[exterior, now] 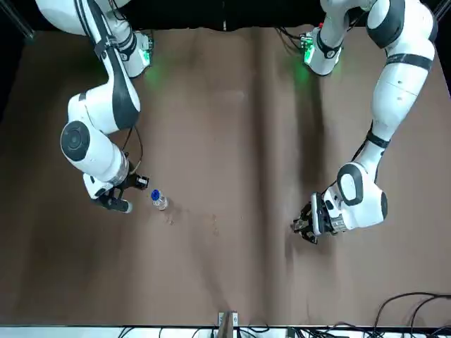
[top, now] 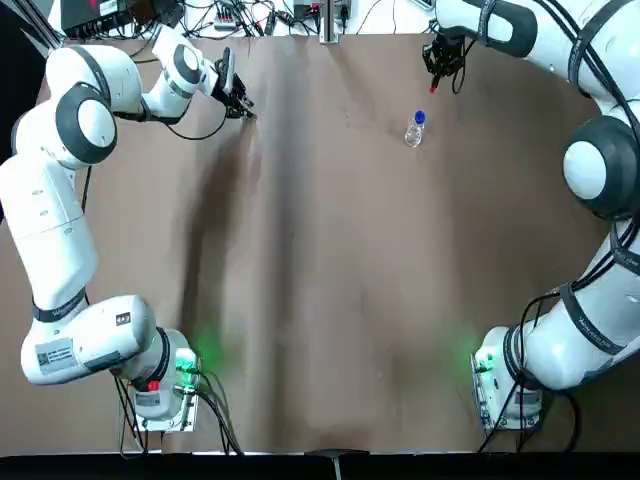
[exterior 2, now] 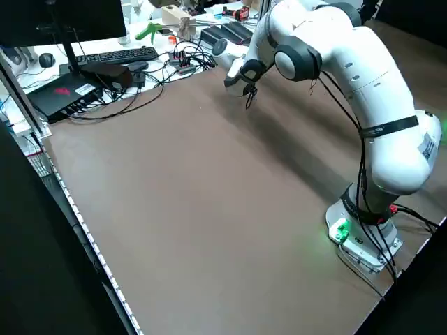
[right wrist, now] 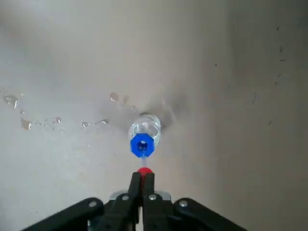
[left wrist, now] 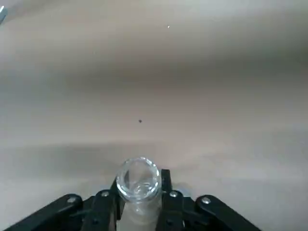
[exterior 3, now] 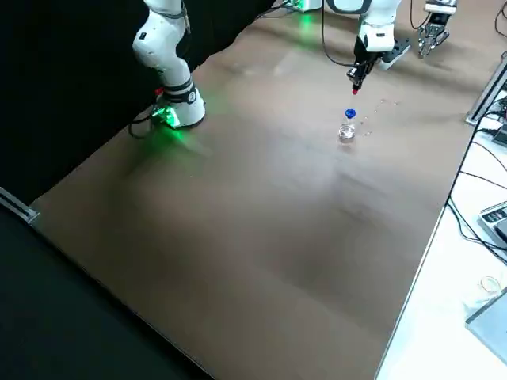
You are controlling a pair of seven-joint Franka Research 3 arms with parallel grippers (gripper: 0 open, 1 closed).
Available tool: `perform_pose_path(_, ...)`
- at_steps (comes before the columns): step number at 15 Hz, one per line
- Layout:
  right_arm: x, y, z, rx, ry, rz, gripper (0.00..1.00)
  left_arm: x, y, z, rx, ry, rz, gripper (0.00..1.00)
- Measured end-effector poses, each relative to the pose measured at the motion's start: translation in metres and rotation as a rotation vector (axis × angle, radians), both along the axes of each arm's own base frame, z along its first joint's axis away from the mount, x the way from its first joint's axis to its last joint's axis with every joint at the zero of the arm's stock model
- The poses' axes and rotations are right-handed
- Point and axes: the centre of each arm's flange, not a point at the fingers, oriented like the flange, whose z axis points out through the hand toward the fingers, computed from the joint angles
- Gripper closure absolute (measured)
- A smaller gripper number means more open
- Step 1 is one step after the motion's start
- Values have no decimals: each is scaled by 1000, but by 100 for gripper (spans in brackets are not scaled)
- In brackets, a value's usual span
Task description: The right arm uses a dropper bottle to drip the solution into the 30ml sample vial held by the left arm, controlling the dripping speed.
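Black fingers [right wrist: 136, 185] of the right gripper [right wrist: 142, 179] press together on a small red dropper top [right wrist: 144, 171], and a thin clear tube runs from it toward the blue collar of the dropper bottle [right wrist: 143, 131] just beyond. That bottle stands upright on the brown table [top: 330, 280], open at the collar, with small wet drops [right wrist: 53, 122] scattered on the surface beside it. From overhead, the right gripper [top: 437, 62] hangs near the top edge of the table, somewhat right of centre, the bottle [top: 415, 129] just beside it and nearer the middle. From across the table, the same bottle [exterior: 159, 200] sits just beside the right arm [exterior: 95, 137].

Over on the other side, the left gripper [left wrist: 139, 202] is clamped on the sample vial [left wrist: 138, 179], its open round mouth facing up between the black fingers [left wrist: 104, 208]. Overhead, that left gripper [top: 238, 100] sits somewhat left of the table's centre, well apart from the bottle, with the left arm [top: 70, 200] bent behind it.
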Motion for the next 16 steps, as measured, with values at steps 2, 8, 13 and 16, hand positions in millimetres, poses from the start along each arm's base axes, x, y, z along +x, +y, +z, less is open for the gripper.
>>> perform_pose_path(2, 0, 0, -1, 0, -1, 0, 96, 0, 6, -3, -1, 5, 9, 67)
perform_pose_path(8, 3, 1, -8, 0, -9, -1, 96, 1, 13, -4, -10, 9, 28, 40)
perform_pose_path(13, 6, 2, -16, -1, -11, -2, 96, -2, 47, -10, -41, 70, 44, 0)
perform_pose_path(16, 6, 2, -19, -2, -8, -2, 96, -1, 76, -9, -39, 86, 76, 0)
